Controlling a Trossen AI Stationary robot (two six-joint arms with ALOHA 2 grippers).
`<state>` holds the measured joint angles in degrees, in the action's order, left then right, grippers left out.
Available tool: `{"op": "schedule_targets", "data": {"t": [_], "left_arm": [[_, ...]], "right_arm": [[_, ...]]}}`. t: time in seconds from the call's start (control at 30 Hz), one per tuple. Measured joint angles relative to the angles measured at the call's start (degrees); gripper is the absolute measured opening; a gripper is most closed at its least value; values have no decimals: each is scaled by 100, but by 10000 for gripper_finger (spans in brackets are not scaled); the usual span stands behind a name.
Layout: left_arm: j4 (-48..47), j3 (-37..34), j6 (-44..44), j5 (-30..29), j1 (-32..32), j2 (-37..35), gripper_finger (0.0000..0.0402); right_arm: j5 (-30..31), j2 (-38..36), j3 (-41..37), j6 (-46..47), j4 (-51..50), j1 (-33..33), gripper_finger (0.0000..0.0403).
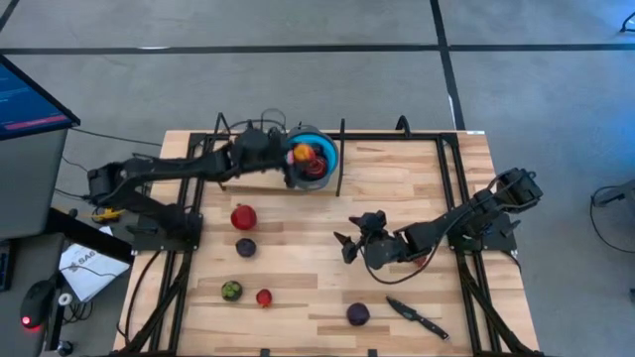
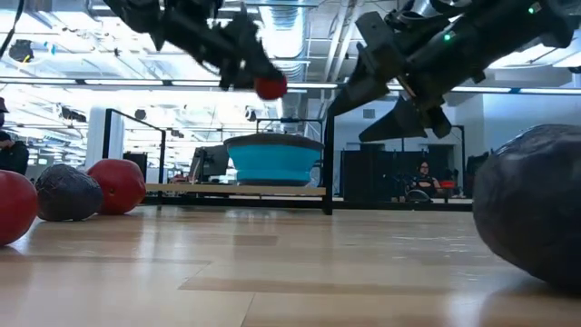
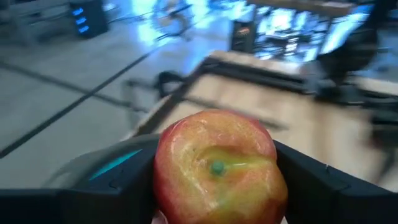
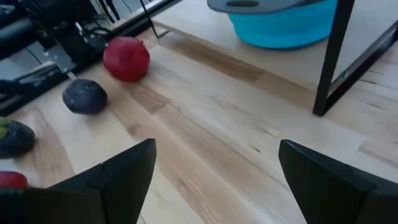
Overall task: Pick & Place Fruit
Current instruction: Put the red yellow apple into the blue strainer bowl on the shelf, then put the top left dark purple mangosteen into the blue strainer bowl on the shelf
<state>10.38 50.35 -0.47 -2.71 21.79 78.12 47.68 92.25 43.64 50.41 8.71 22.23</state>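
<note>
Left end effector (image 1: 298, 167) of mine holds a red and yellow fruit (image 3: 216, 168) between its two fingers, right over the blue bowl (image 1: 327, 149). From the camera on that wrist, the fruit fills the gap between the fingers, and both touch its sides. It is round, so it has no long way to turn. The bowl sits straight below it, near the far edge of the surface (image 1: 397, 198), and it already has some red fruit in it. So I think the next move is just to let go and drop it in.

More fruit waits on the surface: a big red one (image 1: 243, 216), a dark one (image 1: 245, 248), a greenish one (image 1: 231, 291), a small red one (image 1: 264, 297) and a purple one (image 1: 358, 314). My right end effector (image 1: 349, 238) hangs open and empty over the middle. It is nearer to the purple one. The knife (image 1: 418, 317) lies near that fruit.
</note>
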Motion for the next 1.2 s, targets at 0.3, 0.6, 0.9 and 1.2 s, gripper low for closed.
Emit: {"op": "schedule_targets", "data": {"t": [0.3,0.6,0.9,1.2], "left_arm": [[948,-9,-39,321,938,1069,283],[1450,-7,-129,213,1178,1695,284],[1610,-7,-66,152,1204,1741,285],[1642,-9,188,-25,1092,1418,285]], "right_arm": [[-6,0,0,42,129,19,333],[-131,0,0,64,273,21,333],[-131,0,0,64,304,21,333],[-153,0,0,45,376,23,333]]}}
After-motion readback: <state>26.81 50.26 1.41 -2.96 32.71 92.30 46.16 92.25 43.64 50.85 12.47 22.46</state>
